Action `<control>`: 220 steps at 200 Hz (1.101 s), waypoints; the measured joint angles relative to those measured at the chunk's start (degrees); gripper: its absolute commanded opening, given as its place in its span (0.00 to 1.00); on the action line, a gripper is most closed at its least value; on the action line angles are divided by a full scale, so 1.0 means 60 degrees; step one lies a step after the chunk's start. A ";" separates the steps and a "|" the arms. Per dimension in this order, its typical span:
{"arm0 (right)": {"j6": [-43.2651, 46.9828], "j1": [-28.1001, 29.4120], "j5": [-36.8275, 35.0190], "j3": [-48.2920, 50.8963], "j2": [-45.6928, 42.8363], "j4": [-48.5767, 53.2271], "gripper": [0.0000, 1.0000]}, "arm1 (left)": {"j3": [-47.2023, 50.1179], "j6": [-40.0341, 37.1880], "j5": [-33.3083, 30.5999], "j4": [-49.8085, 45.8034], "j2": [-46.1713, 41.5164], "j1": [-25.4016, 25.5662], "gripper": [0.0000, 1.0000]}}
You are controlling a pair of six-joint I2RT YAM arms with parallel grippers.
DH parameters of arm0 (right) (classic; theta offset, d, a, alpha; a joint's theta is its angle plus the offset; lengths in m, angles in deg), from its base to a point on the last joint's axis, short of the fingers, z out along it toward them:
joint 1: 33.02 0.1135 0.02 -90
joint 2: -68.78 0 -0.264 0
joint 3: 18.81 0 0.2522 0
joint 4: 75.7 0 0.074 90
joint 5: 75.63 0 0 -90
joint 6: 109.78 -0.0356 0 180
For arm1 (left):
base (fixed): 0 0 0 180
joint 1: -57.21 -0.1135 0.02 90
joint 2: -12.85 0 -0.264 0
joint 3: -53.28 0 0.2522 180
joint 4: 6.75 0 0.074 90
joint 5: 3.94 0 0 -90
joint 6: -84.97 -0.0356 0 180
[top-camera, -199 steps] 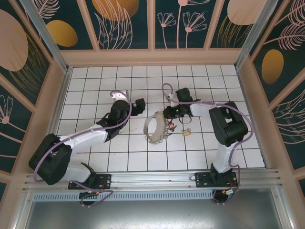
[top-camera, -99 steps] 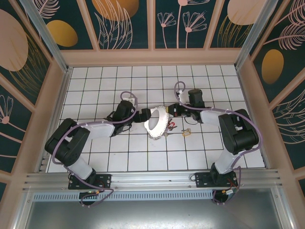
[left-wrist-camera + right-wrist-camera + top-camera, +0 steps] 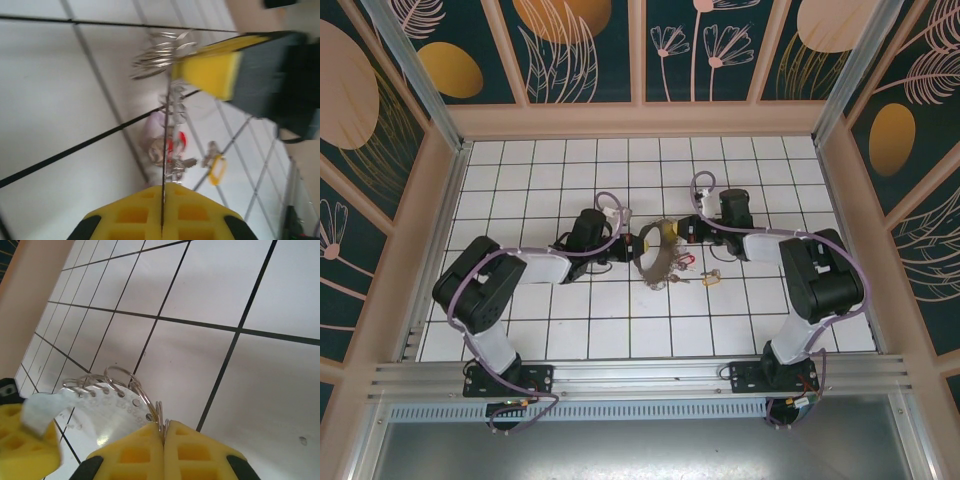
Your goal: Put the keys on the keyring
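Observation:
The keyring (image 3: 657, 258) is a silver ring fringed with small wire loops. It is held up off the tiles between both grippers. My left gripper (image 3: 633, 244) is shut on its thin edge, seen edge-on in the left wrist view as the keyring (image 3: 163, 150) running into the gripper (image 3: 163, 188). My right gripper (image 3: 164, 426) is shut on the small loops at the rim of the keyring (image 3: 112, 410), at the ring's far right side (image 3: 672, 232). The keys (image 3: 682, 264), small with a red head, hang on the ring at its right side; they appear blurred (image 3: 176, 145) beyond my left fingers.
A small key with a yellow tag (image 3: 712, 277) lies on the tiles right of the red keys, also visible as a yellow tag (image 3: 218, 170). The right gripper's yellow finger (image 3: 210, 72) is close ahead of the left wrist camera. Wooden walls (image 3: 640, 120) surround the white tiled floor.
My left arm swung in from the left and its jaws closed on the keyring's edge. The ring went from lying flat to standing tilted between both grippers. The right gripper stayed shut.

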 measured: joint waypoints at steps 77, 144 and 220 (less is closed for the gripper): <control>0.0692 -0.0433 -0.1883 0.1461 -0.5340 -0.0583 0.52 | -0.2801 -0.2725 -0.0590 -0.3993 -0.2932 -0.0248 0.00; 0.2619 -0.0426 -0.1508 0.1716 -0.6495 -0.0259 0.36 | -0.4932 -0.5960 -0.0033 -0.6601 -0.3344 -0.0244 0.00; 0.5778 0.1315 -0.1508 0.3468 -0.7923 -0.1472 0.34 | -0.8054 -0.8153 0.0601 -1.0593 -0.2852 -0.0244 0.00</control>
